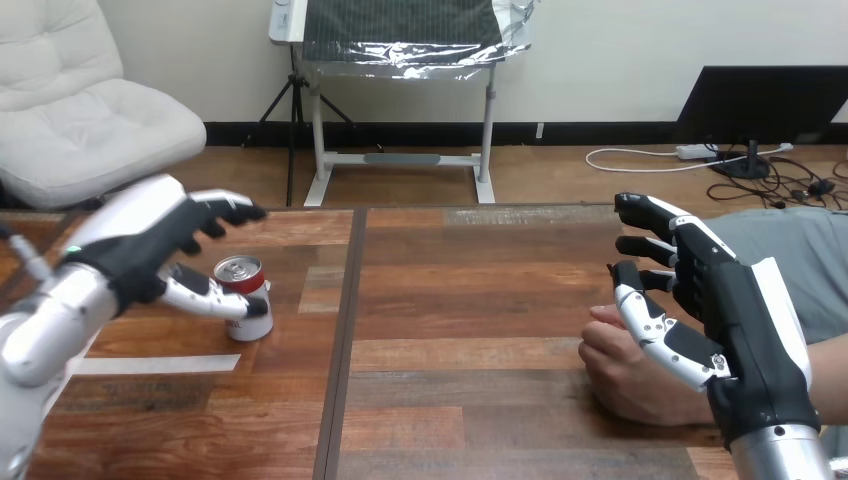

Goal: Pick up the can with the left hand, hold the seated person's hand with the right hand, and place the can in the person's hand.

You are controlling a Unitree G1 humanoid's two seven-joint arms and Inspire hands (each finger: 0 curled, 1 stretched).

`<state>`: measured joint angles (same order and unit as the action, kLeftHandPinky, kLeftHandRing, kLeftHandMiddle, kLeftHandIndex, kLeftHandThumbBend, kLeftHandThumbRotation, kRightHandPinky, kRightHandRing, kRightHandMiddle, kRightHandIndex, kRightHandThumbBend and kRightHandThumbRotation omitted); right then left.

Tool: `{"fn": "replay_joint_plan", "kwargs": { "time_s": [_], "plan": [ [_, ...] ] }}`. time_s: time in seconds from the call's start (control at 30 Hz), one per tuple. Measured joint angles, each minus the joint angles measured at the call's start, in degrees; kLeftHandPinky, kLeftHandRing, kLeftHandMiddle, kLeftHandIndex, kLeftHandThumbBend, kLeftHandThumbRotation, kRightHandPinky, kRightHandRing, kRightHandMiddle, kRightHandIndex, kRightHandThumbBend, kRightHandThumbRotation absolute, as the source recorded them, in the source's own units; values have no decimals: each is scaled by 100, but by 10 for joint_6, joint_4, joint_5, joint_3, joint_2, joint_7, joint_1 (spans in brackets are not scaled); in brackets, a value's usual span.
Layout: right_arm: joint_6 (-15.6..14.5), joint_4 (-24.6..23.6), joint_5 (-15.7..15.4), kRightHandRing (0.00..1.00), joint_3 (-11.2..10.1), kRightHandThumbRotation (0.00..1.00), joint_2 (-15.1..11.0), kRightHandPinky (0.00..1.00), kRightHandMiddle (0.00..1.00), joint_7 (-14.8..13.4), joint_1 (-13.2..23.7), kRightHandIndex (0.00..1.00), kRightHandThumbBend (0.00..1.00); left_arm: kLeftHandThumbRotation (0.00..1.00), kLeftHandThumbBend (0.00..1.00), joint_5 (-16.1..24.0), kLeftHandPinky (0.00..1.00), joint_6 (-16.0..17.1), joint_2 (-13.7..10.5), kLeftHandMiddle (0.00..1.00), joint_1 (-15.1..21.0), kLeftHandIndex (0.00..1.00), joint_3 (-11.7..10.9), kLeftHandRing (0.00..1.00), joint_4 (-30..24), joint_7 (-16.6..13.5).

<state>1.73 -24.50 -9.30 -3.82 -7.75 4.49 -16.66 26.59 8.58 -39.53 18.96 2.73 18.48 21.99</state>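
A red and white can [245, 298] stands upright on the wooden table [450, 330] at the left. My left hand [160, 245] hovers open around it: the fingers reach over its top and the thumb passes in front of its side, without closing on it. At the right, my right hand [700, 300] is open, fingers spread and pointing left. The person's hand [625, 370] rests on the table as a loose fist just below and behind my right hand's thumb; whether the two touch I cannot tell.
A strip of white tape [150, 365] lies on the table in front of the can. A dark seam [345, 330] runs down the table between the can and the person's hand.
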Motion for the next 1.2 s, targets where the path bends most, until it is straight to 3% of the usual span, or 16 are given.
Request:
{"fn": "replay_joint_plan", "kwargs": {
  "time_s": [0.53, 1.2],
  "plan": [
    [-8, 0, -1, 80, -5, 0, -15, 69, 85, 0, 0, 81, 26, 22, 83, 33, 75, 0, 19, 87, 81, 86, 61, 84, 143, -7],
    [-12, 0, -1, 79, -6, 0, -16, 69, 84, 3, 0, 80, 25, 24, 83, 76, 76, 9, 59, 87, 172, 85, 116, 84, 300, -92]
  ]
}}
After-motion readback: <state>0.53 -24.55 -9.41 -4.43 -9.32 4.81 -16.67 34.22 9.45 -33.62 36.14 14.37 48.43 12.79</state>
